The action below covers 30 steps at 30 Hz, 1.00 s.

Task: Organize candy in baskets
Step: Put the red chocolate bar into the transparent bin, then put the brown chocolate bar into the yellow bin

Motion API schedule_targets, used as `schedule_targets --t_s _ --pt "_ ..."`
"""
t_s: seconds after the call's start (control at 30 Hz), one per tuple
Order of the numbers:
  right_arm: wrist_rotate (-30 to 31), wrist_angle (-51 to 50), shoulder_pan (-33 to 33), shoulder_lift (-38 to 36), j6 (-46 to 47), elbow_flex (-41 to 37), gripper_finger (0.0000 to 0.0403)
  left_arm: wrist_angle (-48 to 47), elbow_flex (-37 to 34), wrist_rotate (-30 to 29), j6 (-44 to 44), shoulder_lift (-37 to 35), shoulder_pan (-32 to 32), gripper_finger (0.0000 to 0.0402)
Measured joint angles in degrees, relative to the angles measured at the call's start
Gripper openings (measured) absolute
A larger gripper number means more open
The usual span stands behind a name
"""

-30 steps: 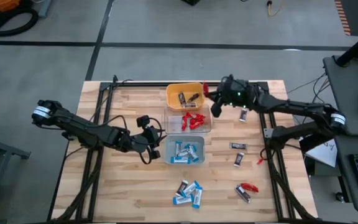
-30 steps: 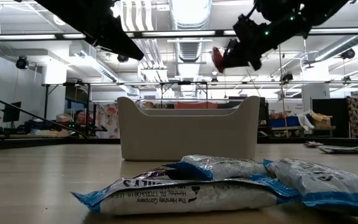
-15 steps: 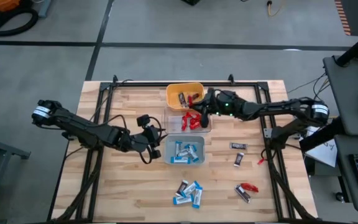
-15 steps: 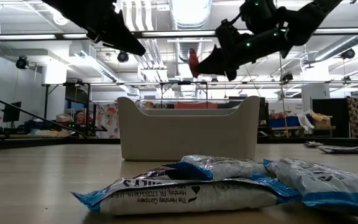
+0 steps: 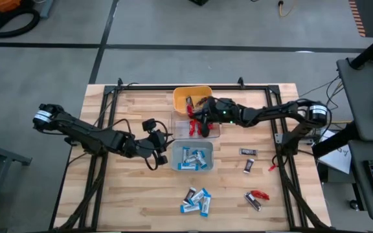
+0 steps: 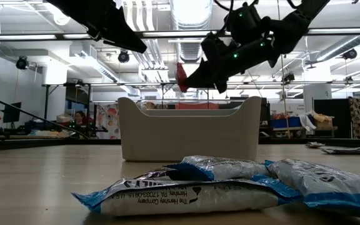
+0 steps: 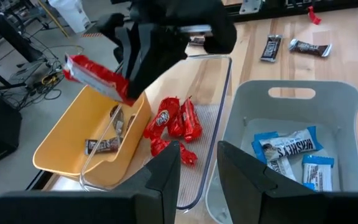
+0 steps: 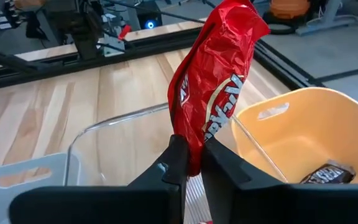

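The right gripper (image 5: 200, 115) is stretched across the table and hangs above the clear plastic bin with rounded corners (image 5: 176, 123), at the side near the yellow-orange plastic bin (image 5: 180, 95). Its two dark fingers (image 8: 178, 163) are pressed together on the lower end of a red wrapped mini bar (image 8: 216, 87), which stands up from them and touches nothing else. In the clear bin lie several more red wrapped bars (image 7: 173, 121). The yellow-orange bin holds a few dark brown bars (image 7: 101, 145).

The left gripper (image 5: 158, 144) waits high over the table, just beside the pale grey-blue plastic bin (image 5: 210, 157), with its fingers (image 7: 160, 177) a little apart and holding nothing. This bin holds blue-and-white wrapped bars (image 5: 192, 157).

More blue-and-white bars (image 5: 196, 199) lie loose on the wooden table (image 5: 128, 200) near the front edge, and dark bars (image 5: 248, 153) and a loose red bar (image 5: 259, 195) lie on the right part.
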Motion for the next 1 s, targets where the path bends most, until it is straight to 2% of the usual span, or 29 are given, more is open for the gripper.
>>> schedule_targets --t_s 0.27,0.53,0.77,1.0 --pt "0.39 -0.02 0.11 2.87 0.88 1.06 0.0096 0.07 0.0 0.0 -0.07 0.0 0.0 0.0091" --pt "0.42 -2.53 0.11 1.87 2.23 1.06 0.0145 -0.08 0.0 0.02 -0.26 0.0 0.0 0.0091" --pt "0.37 -6.58 0.37 -0.5 5.38 1.06 0.0157 -0.23 0.01 0.04 -1.23 0.0 0.0 0.0091" --pt "0.45 -17.51 0.25 -6.65 8.54 1.04 0.0153 -0.16 -0.01 0.07 -1.35 0.13 0.0 0.0091"
